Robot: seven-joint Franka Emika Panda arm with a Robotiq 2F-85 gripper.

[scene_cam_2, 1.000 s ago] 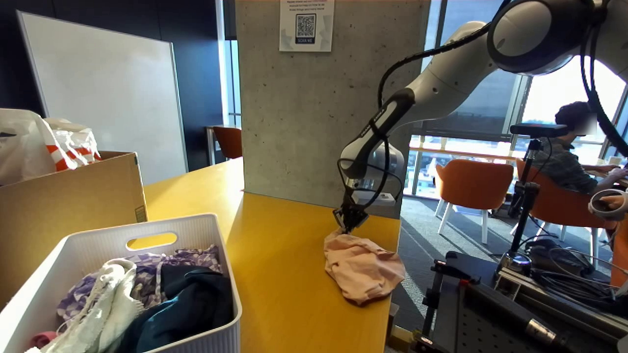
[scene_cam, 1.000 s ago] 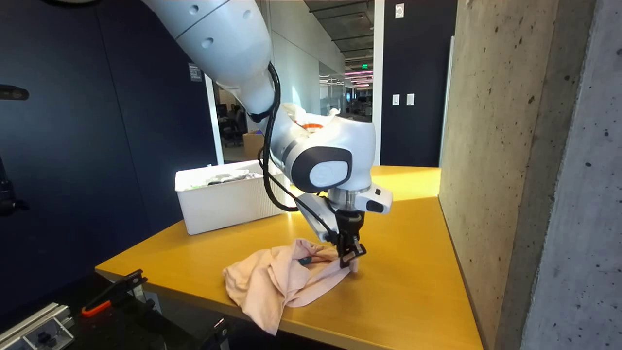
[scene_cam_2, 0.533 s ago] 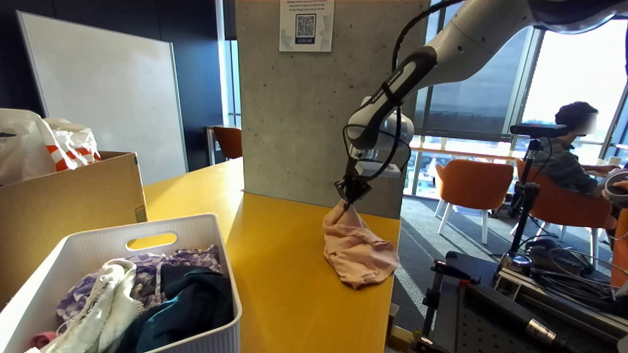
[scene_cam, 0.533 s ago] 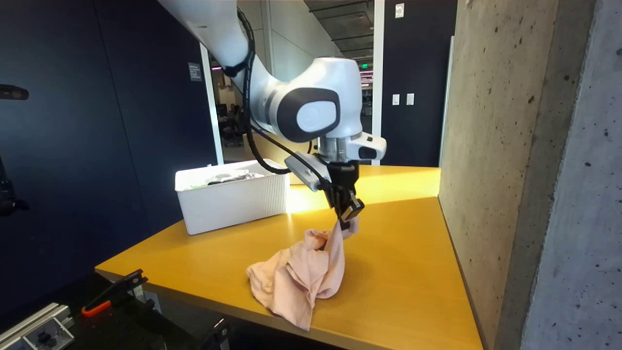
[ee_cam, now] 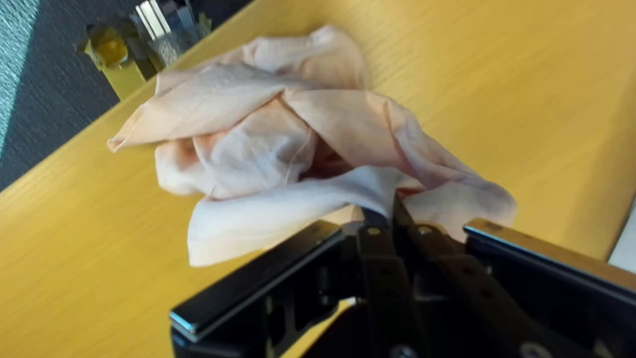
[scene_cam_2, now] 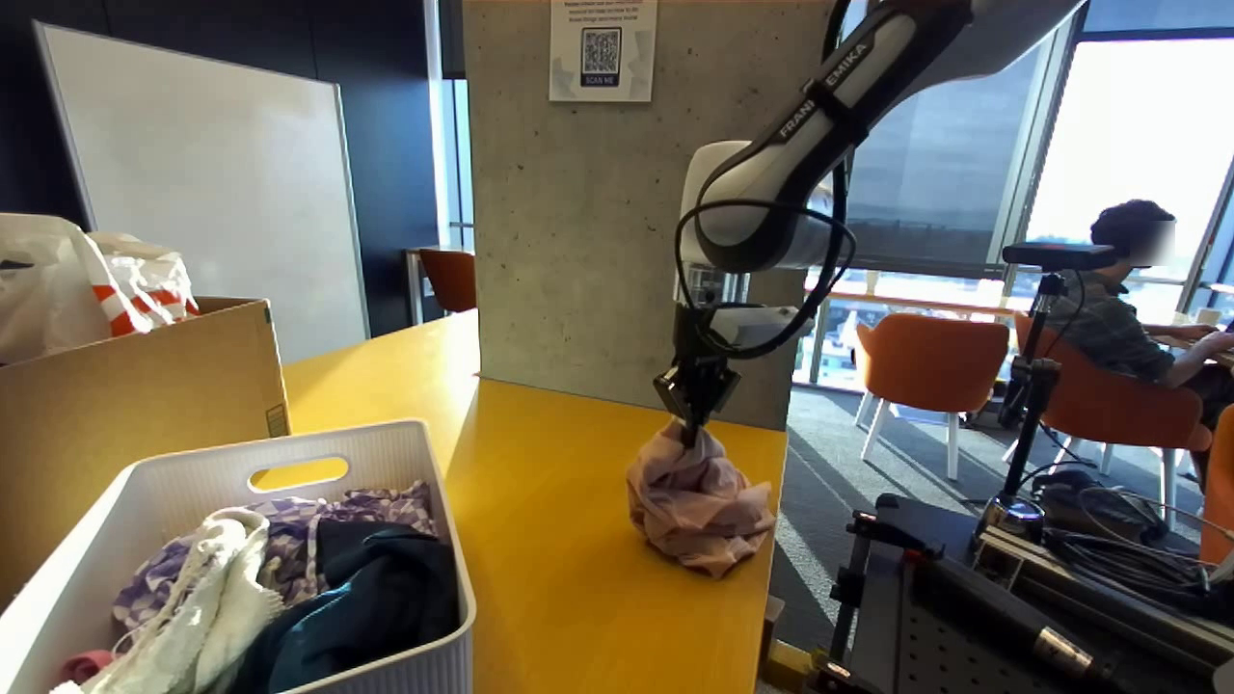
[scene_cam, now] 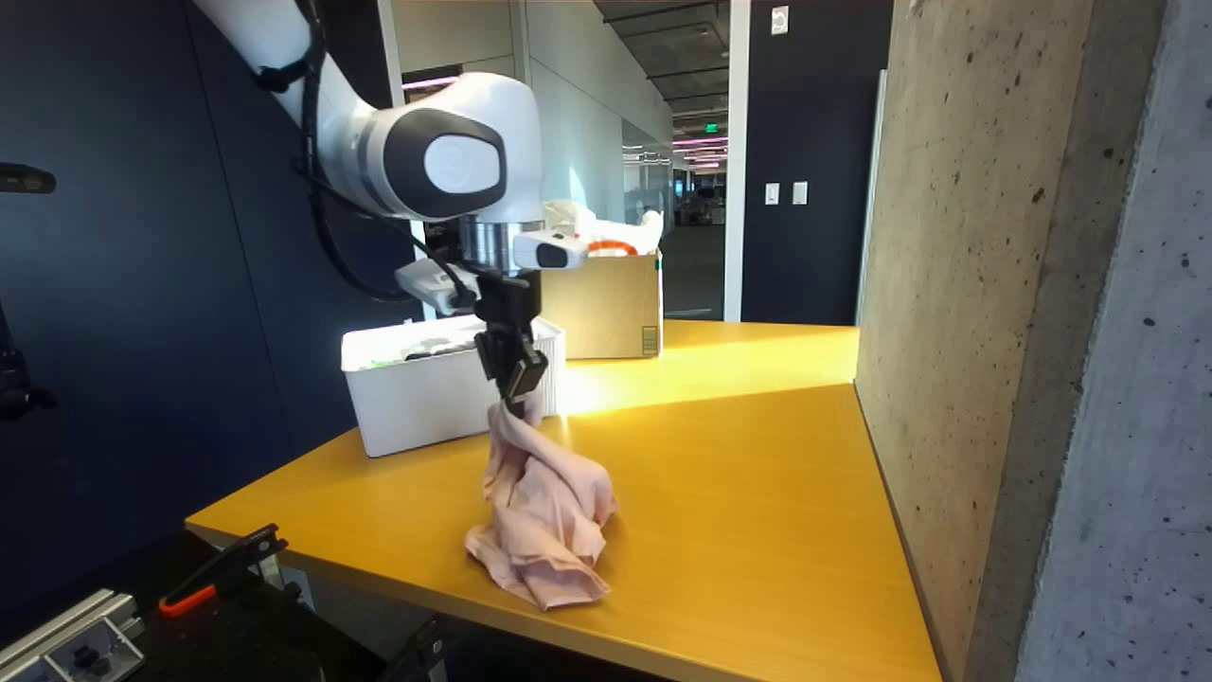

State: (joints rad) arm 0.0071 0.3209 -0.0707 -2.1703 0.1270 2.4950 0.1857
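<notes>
The gripper (ee_cam: pixel 388 214) is drawn nearly together on a pinch of pink cloth (ee_cam: pixel 238 99), which hangs from it in crumpled folds close to the edge of the table (scene_cam_2: pixel 549 588); whether the lowest folds rest there is hard to tell. The tabletop is smooth, yellow and wood-grained, with sunlight across its far part. Above the grip, in an exterior view, the arm (scene_cam_2: pixel 771 169) reads "EMIKA", the lettering ahead of it, starting "FRAN", cut off by a black strap (scene_cam_2: pixel 835 108). Apart from the cloth stands a white ribbed bin (scene_cam_2: pixel 386 455) holding purple-and-white patterned fabric (scene_cam_2: pixel 381 509), a white cloth (scene_cam_2: pixel 210 583) and a dark teal garment (scene_cam_2: pixel 376 588). Beside it, a cardboard box (scene_cam_2: pixel 145 405) carries white plastic bags (scene_cam_2: pixel 43 280) with orange-red marks. Behind the arm, a concrete pillar (scene_cam_2: pixel 578 241) bears a poster (scene_cam_2: pixel 569 53) with a QR code (scene_cam_2: pixel 601 53) and "SCAN ME"; its smaller print is too fine to read. Farther off are a whiteboard (scene_cam_2: pixel 212 183), an orange chair (scene_cam_2: pixel 930 361), a seated person (scene_cam_2: pixel 1109 318) and bright windows (scene_cam_2: pixel 1118 145).
</notes>
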